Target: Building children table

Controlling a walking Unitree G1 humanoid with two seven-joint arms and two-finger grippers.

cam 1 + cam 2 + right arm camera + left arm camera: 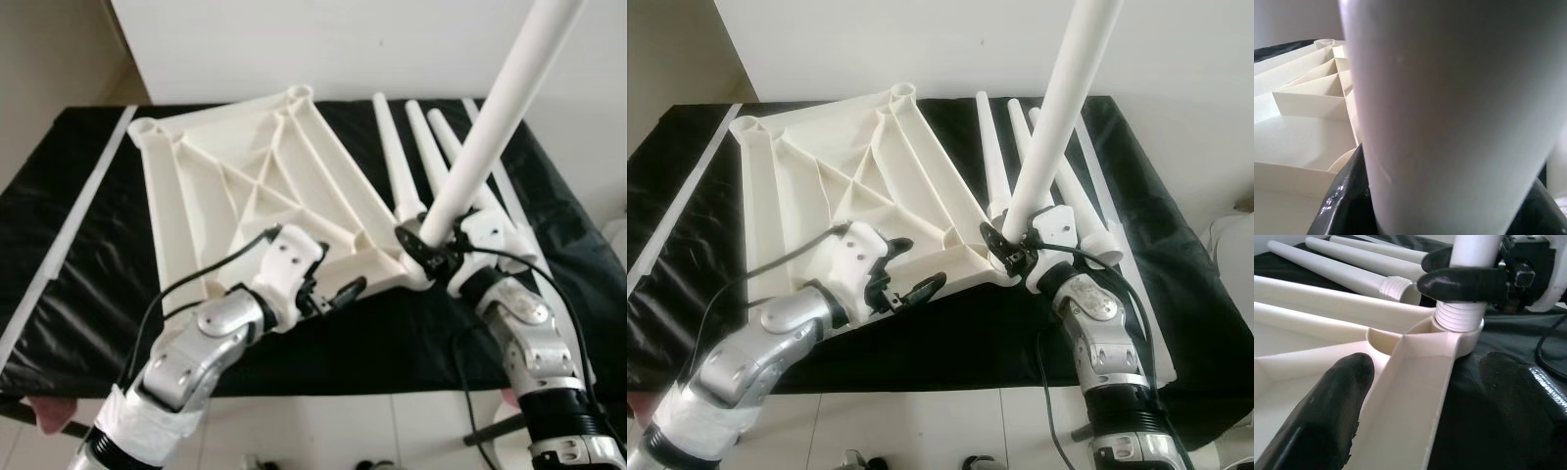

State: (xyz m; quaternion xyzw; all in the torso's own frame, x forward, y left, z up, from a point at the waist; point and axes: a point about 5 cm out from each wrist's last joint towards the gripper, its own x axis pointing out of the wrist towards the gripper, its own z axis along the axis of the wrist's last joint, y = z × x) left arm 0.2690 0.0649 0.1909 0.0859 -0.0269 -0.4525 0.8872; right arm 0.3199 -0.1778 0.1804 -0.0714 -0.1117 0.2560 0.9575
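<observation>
A cream plastic table panel [257, 186] lies upside down, ribs showing, on a black cloth [69, 225] that covers the tabletop. All places here are given from that panel.

At its near right corner sits a round socket [1459, 335]. A white table leg [490, 127] stands in this socket, tilted up and away to the right, with its ribbed screw end (the threads show plainly in the left wrist view) meeting the socket's rim. The right pincer [431, 253] is closed around the leg just above the threads, one black finger [1464, 284] wrapping across the front of it.

The left pincer [333, 294] is at the panel's near edge, just left of the socket corner. Its fingers stand wide apart and straddle the edge wall, one black fingertip [1337, 396] over the panel's inner side and the other outside, over the cloth; whether they touch the plastic I cannot tell.

Three spare legs [416, 157] lie side by side on the cloth just beyond the panel's right side, threaded ends toward the robot. A long white strip [69, 225] lies on the cloth beyond the panel's left side, nearly meeting its far left corner.
</observation>
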